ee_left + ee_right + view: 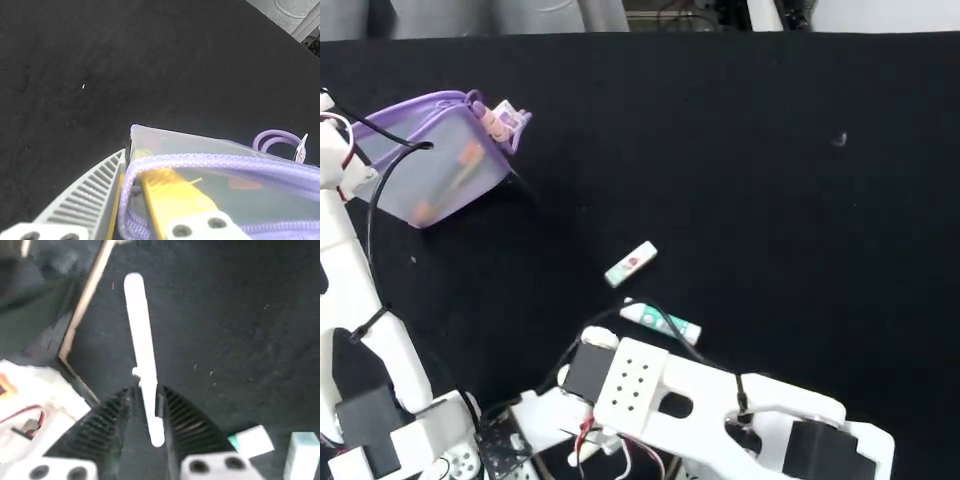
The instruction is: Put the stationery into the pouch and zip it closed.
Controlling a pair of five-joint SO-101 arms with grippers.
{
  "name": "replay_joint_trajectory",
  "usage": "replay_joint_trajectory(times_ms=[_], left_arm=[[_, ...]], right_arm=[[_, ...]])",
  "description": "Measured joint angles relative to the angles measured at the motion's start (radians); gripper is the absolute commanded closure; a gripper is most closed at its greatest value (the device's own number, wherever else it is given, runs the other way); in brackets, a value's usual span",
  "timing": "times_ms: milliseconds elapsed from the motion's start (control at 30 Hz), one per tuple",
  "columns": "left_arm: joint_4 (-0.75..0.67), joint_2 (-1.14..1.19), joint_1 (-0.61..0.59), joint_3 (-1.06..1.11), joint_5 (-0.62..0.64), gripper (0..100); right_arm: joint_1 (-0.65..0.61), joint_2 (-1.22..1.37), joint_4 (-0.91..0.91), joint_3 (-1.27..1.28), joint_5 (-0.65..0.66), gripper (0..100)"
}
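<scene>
The translucent purple pouch (440,170) is held up over the table's far left with some orange and pink items inside. My left gripper (131,160) is shut on the pouch's (225,175) zipper edge at one corner. My right gripper (145,392) is shut on a long white pen (141,340), held low over the black mat by the table's near edge. A small white eraser (631,263) and a white and green piece (665,322) lie loose on the mat mid-table, just beyond the right arm (640,385).
The mat is black cloth (770,180), open to the right and at the back. A wooden table edge (87,295) and part of the other arm's white base (30,390) lie near my right gripper. Black cables (380,190) run over the pouch.
</scene>
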Motion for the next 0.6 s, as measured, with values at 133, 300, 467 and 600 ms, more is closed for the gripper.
replay_joint_trajectory(times_ms=[133, 300, 467, 600], left_arm=[[-0.035, 0.002, 0.0, 0.0, 0.0, 97], [-0.083, 0.003, -0.009, 0.0, -0.003, 97], [-0.12, 0.061, -0.084, 0.0, -0.003, 97], [-0.126, 0.133, -0.172, -0.041, -0.011, 97]], right_arm=[[-0.043, 0.0, 0.0, 0.023, 0.0, 93.1], [-0.092, 0.0, -0.002, 0.023, 0.0, 93.0], [-0.091, 0.0, -0.078, 0.061, 0.0, 93.0], [-0.091, 0.0, -0.16, 0.114, 0.0, 92.8]])
